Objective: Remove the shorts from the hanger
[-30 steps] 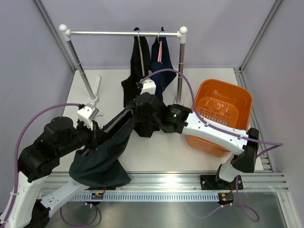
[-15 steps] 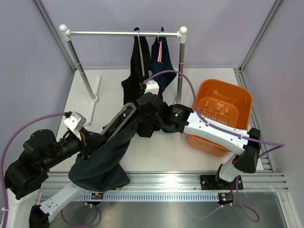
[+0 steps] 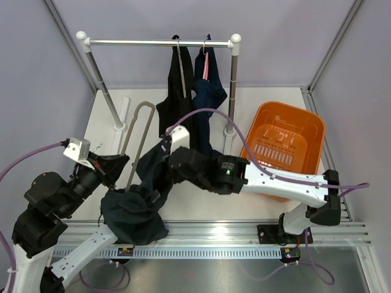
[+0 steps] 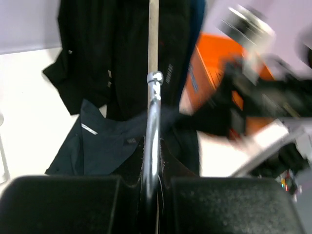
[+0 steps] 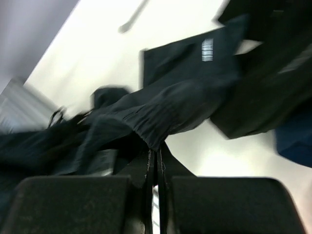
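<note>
The dark teal-navy shorts (image 3: 135, 210) (image 3: 154, 178) lie bunched at the table's near left edge, and my right gripper is shut on their gathered waistband (image 5: 161, 122). The grey loop hanger (image 3: 139, 131) sticks out bare toward the back, its near end still in that cloth. My left gripper (image 3: 115, 167) is shut on the hanger's shiny metal stem (image 4: 153, 117), left of the heap. In the left wrist view the teal-navy shorts (image 4: 105, 146) lie behind the stem. Black shorts (image 3: 178, 91) and navy blue shorts (image 3: 209, 91) hang from the rail.
A clothes rack (image 3: 159, 43) with two upright posts stands at the back of the white table (image 3: 110, 122). An orange basket (image 3: 284, 143) sits at the right, behind my right forearm. Purple cables loop over both arms.
My left arm drew back to the left and swung the hanger partly out of the teal-navy shorts. My right gripper moved nearer and leftward, dragging the waistband with it.
</note>
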